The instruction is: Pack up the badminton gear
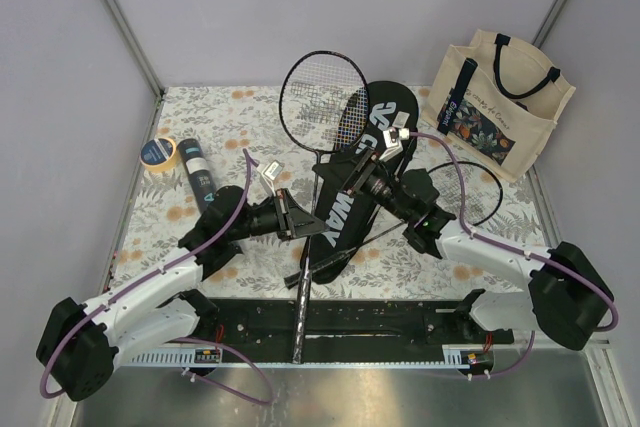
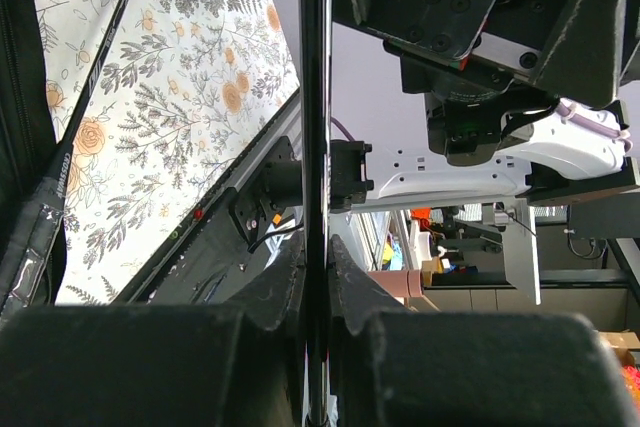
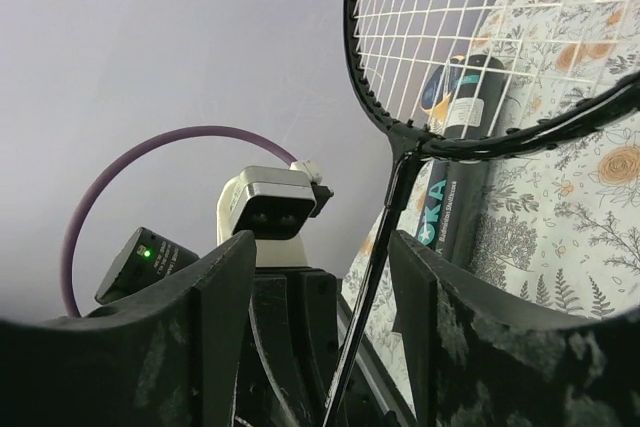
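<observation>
A black racket (image 1: 322, 97) is held off the table, its head at the back and its handle over the front rail. My left gripper (image 1: 298, 219) is shut on its shaft (image 2: 314, 97). My right gripper (image 1: 358, 169) is open, and the shaft (image 3: 395, 197) passes between its fingers just below the head. The black "CROSSWAY" bag (image 1: 355, 187) lies under the racket. A second racket (image 1: 470, 192) lies on the table under the right arm; its shaft also shows in the left wrist view (image 2: 95, 112). The black tube (image 1: 198, 175) with teal lettering lies at the left and also shows in the right wrist view (image 3: 465, 197). No shuttlecocks are in view.
A cream tote bag (image 1: 502, 102) with dark handles stands at the back right. A yellow-rimmed tape roll (image 1: 159, 152) lies beside the tube at the left. A black rail (image 1: 330, 322) runs along the table's near edge between the arm bases.
</observation>
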Tool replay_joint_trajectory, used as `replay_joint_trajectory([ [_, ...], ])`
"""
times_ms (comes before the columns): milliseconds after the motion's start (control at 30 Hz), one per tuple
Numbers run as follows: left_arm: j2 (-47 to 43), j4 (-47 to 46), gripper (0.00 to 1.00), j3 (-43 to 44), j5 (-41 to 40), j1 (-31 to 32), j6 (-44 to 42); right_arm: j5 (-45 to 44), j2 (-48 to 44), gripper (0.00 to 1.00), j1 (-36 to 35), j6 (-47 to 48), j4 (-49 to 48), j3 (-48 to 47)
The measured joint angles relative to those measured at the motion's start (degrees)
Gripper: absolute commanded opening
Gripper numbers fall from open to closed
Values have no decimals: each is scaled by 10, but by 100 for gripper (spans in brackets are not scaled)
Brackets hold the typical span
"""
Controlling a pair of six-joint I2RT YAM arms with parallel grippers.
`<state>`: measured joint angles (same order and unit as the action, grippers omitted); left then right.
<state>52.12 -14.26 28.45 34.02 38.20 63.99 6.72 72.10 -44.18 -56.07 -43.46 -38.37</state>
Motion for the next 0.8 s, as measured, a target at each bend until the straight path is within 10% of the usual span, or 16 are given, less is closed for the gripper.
replay_joint_trajectory([
  [233, 0, -12, 0, 0, -2, 10, 4, 0, 21, 56, 0, -26, -2, 0],
  [367, 0, -18, 2, 0, -3, 15, 3, 0, 30, 25, 0, -42, -6, 0],
  [567, -5, -2, 64, 0, -18, 15, -13, -2, 32, 0, 0, -63, -30, 8],
  [800, -46, 109, 78, 9, -74, 16, -76, -17, 1, 0, 10, -51, 29, 25],
])
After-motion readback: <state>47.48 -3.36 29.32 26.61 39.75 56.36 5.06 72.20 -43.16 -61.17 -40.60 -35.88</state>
